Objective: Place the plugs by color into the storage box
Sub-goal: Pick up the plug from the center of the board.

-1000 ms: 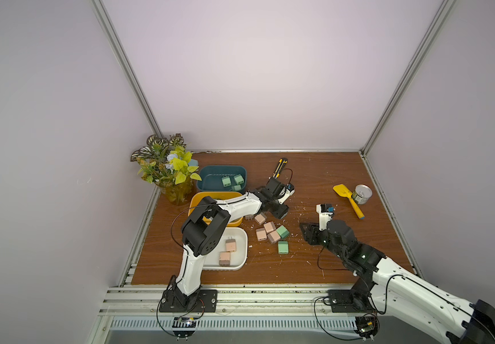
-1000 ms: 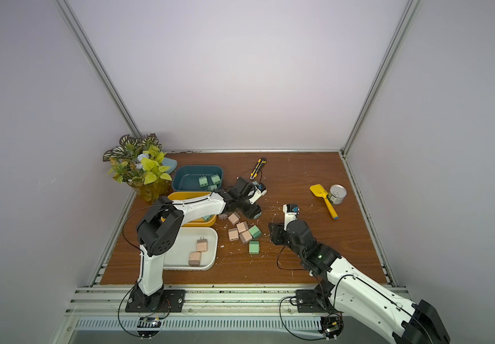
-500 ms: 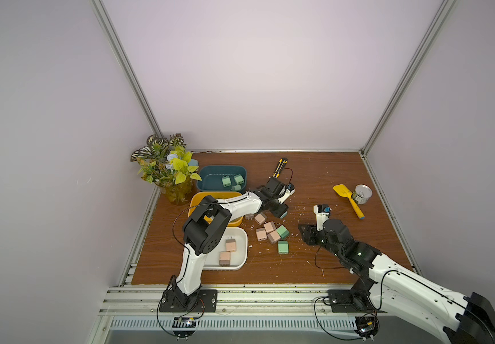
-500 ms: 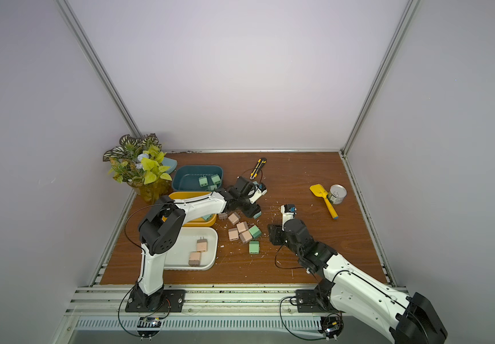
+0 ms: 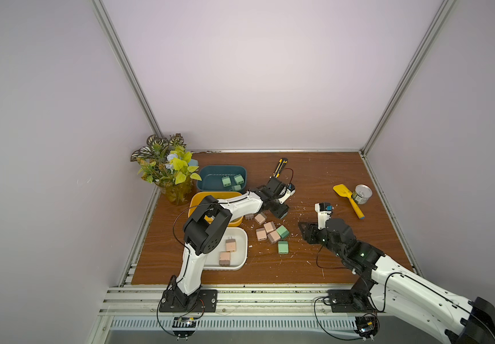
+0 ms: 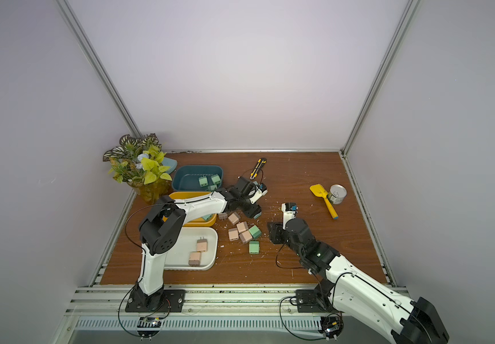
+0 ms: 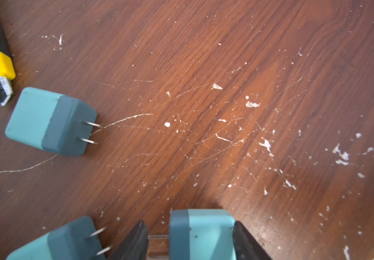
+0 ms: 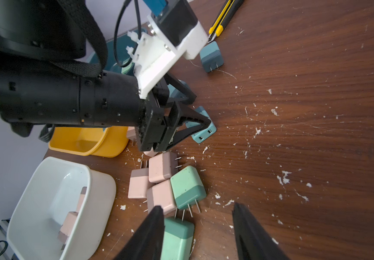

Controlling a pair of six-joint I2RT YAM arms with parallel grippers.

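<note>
Your left claw (image 7: 189, 224) brackets a teal-blue plug (image 7: 201, 234) down at the bench (image 7: 204, 112). One finger lies against its body and the other sits at the prong tips, so you cannot tell whether it clamps. Shift the grip onto the flat sides before lifting, likely toward the yellow box (image 5: 197, 199). Your right claw (image 8: 198, 206) gapes empty beside a mint-green plug (image 8: 177, 240). Only the left wrist view shows that prong gap; both top views hide it beneath the claw.
</note>
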